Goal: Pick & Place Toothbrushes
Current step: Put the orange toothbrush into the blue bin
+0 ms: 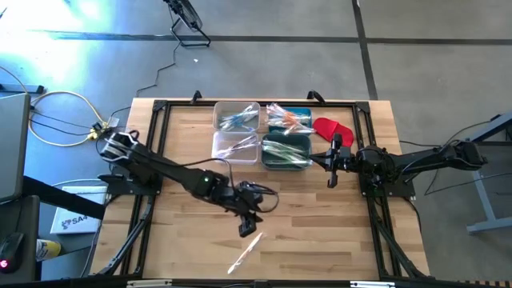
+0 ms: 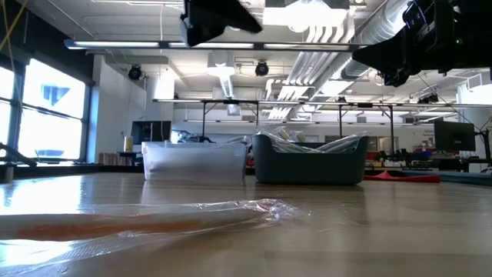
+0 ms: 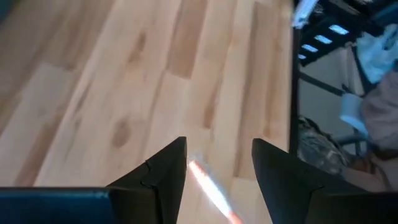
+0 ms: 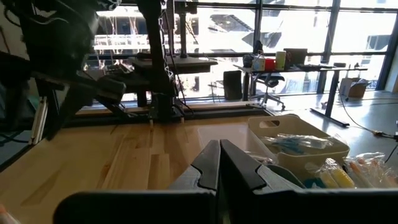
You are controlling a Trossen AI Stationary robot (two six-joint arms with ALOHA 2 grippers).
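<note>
One toothbrush (image 1: 245, 254) in a clear wrapper lies flat on the wooden table near its front edge; it fills the foreground of the low view (image 2: 154, 219). My left gripper (image 1: 248, 230) hangs just behind and above it, slanting down, open. In the left wrist view the toothbrush's orange-tinted end (image 3: 211, 190) shows between my two fingers, which do not touch it. More wrapped toothbrushes fill the bins at the back. My right gripper (image 1: 332, 174) waits at the right, shut and empty (image 4: 219, 163).
Four bins stand at the table's back: two clear ones (image 1: 237, 117) (image 1: 235, 146) and two dark teal ones (image 1: 290, 118) (image 1: 286, 151). A red cloth piece (image 1: 334, 128) lies to their right. Bare wood stretches around the lone toothbrush.
</note>
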